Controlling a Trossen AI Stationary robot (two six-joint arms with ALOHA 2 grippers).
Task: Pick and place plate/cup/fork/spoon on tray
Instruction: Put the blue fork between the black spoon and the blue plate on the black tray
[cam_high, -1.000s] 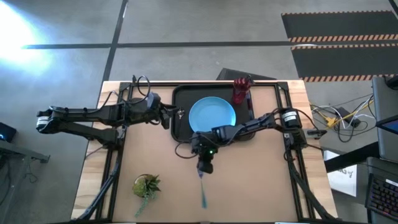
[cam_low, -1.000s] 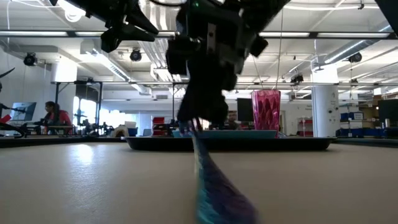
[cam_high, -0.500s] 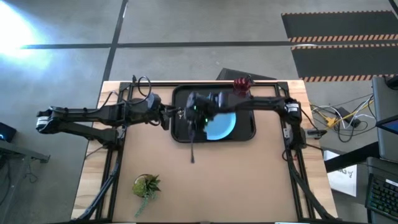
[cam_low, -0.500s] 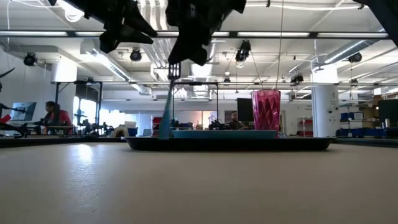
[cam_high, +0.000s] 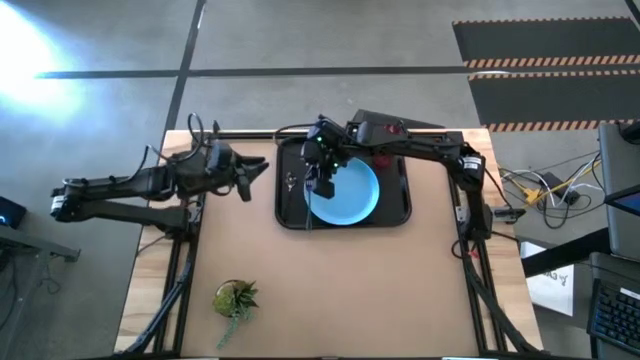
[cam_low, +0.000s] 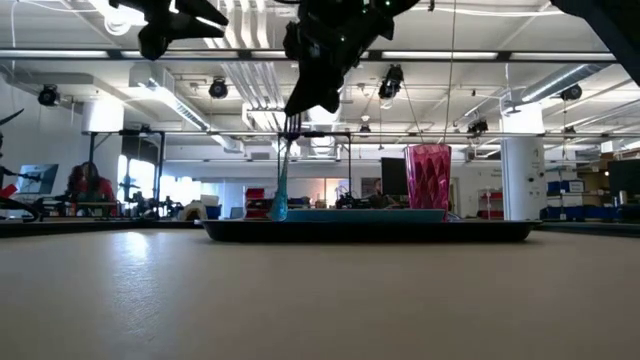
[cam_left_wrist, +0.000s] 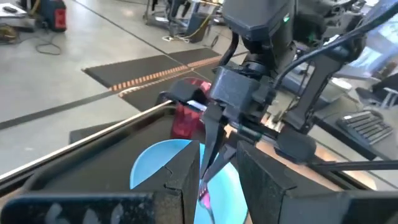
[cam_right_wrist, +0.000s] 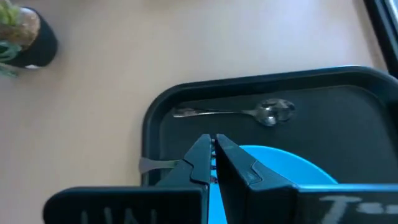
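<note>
The black tray (cam_high: 400, 215) lies at the table's far middle. On it are the light-blue plate (cam_high: 350, 198) and, on its left part, the silver spoon (cam_right_wrist: 249, 112). The dark-red cup (cam_low: 428, 178) stands at the tray's far side, mostly hidden under my right arm in the high view. My right gripper (cam_high: 318, 185) is above the tray's left part, shut on the blue-handled fork (cam_low: 282, 185). My left gripper (cam_high: 258, 170) is open and empty, just left of the tray. My right gripper pinches the fork at its tine end (cam_low: 291, 124) between its two fingers, coming from above and pointing down. The fork hangs nearly upright below the fingers, handle down, beside the plate. Whether its lower end (cam_low: 278, 212) touches the tray, I cannot tell.
A small green potted plant (cam_high: 235, 298) stands near the table's front left. The near half of the table is bare brown board (cam_high: 380, 290). A person sits far off in the room behind (cam_low: 85, 185).
My right gripper has lifted the fork off the table's near middle and carried it toward the far edge, over the tray's left part. The fork slanted down from my right gripper before and now hangs upright, handle down. My left gripper has drawn back a little toward the table's left edge.
</note>
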